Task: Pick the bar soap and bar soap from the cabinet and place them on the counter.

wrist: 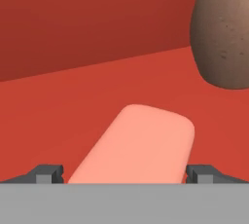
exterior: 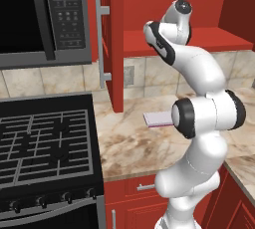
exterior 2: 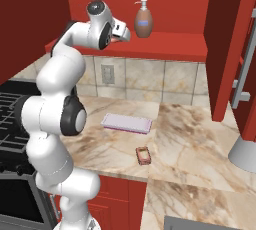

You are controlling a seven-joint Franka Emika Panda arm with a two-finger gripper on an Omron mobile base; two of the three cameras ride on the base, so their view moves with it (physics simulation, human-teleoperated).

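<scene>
At the bottom centre of the hand view, the gripper (wrist: 125,173) stands apart, its dark fingertips (wrist: 47,173) flanking the peach-pink rounded bar soap (wrist: 141,145) on the glossy red cabinet's shelf (wrist: 73,101). Advance squarely before closing, clear of the brown pump bottle (wrist: 223,28) at upper right. Another salmon bar (exterior 2: 143,155) already lies on the beige marbled stone counter (exterior 2: 190,139).

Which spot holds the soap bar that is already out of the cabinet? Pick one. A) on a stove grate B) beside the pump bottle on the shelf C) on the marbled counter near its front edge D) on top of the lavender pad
C: a bar soap lies on the counter, in front of the lavender pad, apart from it.
</scene>
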